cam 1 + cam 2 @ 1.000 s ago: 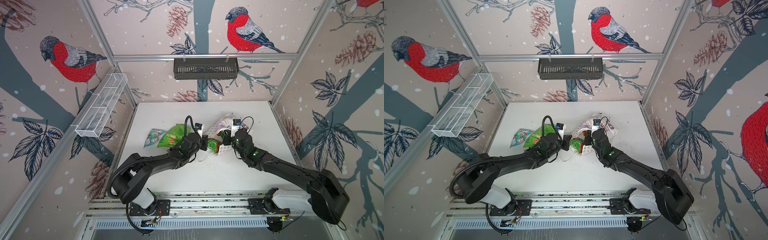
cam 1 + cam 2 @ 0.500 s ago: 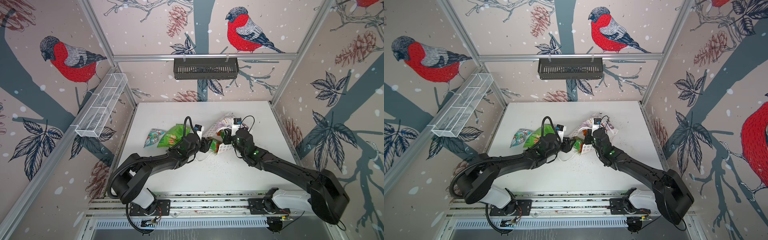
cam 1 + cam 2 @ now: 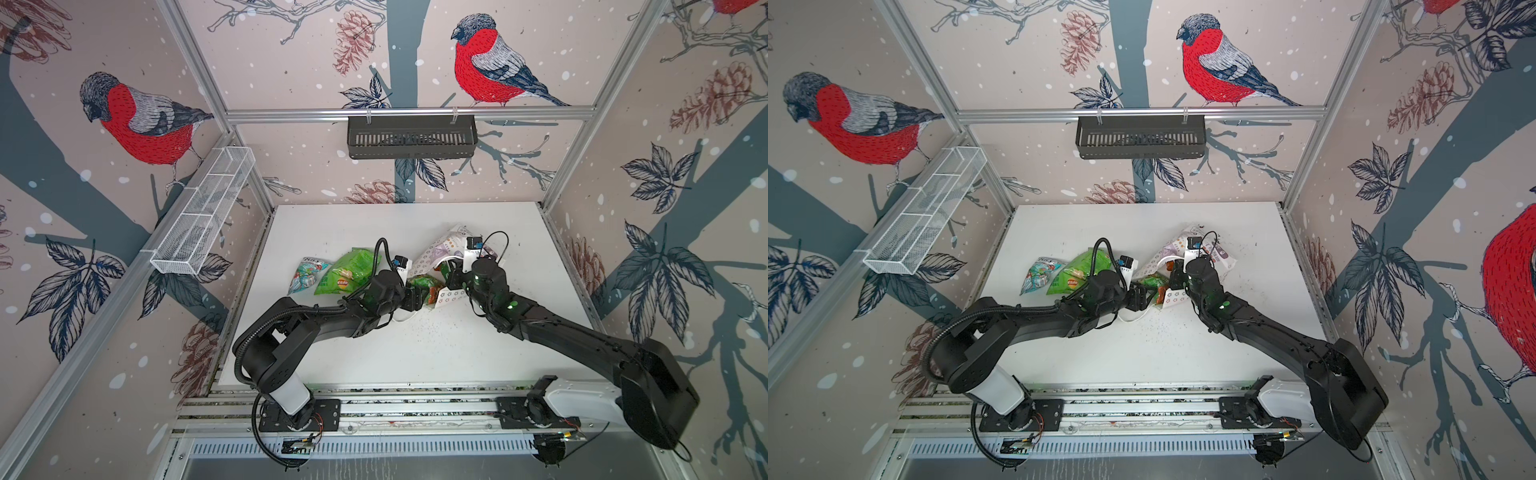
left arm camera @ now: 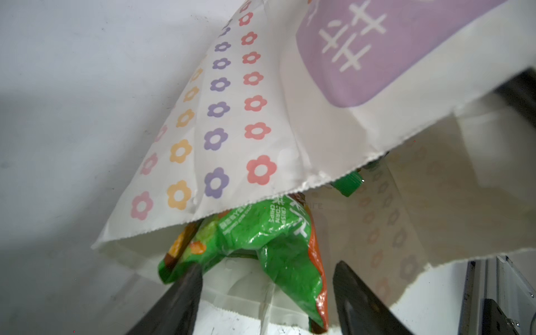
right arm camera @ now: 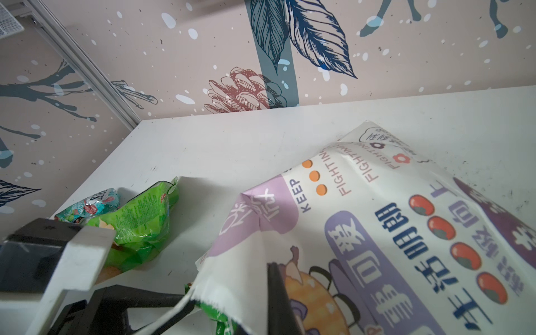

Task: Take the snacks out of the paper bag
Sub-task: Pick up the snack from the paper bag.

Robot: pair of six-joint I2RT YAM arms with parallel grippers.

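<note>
Table (image 3: 332, 232) | left claw (image 4: 268, 269) wide, "CORN CHIPS" packet (image 4: 278, 232) | right claw (image 3: 449, 277) pinches "KEEP FIGHTING" bag (image 5: 377, 232)

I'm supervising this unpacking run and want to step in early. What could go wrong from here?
1. The left claw stands open astride the green packet at the mouth of the paper bag; closing may also pinch the lower flap and drag the bag.
2. The right claw grips only the bag's thin upper edge; it might tear or slip, dropping the mouth onto the packet.

Left pincer (image 4: 269, 268) stands spread apart; right pincer (image 3: 450, 277) is clamped shut.
</note>
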